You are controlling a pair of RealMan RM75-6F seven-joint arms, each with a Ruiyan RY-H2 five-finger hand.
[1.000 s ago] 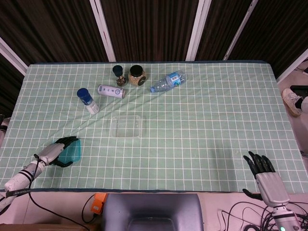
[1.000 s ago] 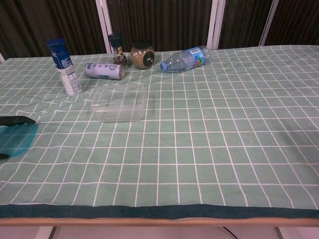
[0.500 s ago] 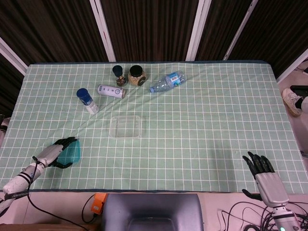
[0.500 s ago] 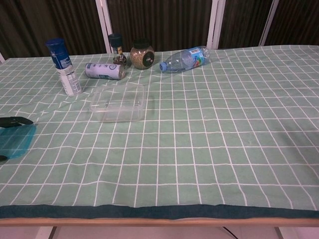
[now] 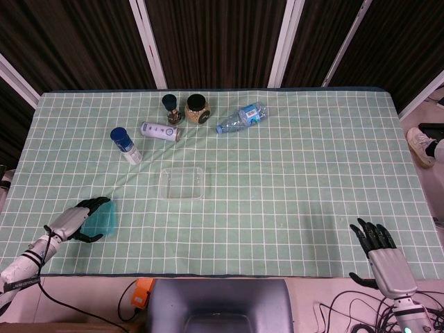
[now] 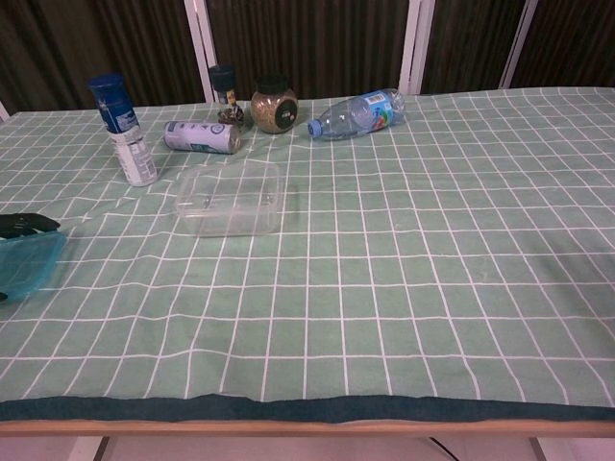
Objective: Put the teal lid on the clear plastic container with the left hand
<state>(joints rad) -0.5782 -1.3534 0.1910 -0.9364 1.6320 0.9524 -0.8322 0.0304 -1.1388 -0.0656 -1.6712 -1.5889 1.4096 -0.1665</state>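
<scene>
The teal lid lies near the table's front left corner, with my left hand gripping it, fingers curled over its far and near edges. In the chest view the teal lid shows at the left border with dark fingertips on its top edge. The clear plastic container sits open on the cloth, to the right of and beyond the lid, also visible as the container in the chest view. My right hand hovers off the table's front right edge, fingers spread, holding nothing.
Along the back stand a blue-capped white bottle, a white can lying on its side, a dark-capped small bottle, a round brown jar and a water bottle on its side. The green checked tablecloth covers the table.
My left hand with the teal lid has shifted slightly left and back toward me, and the lid looks a little raised. The right hand has not moved.
</scene>
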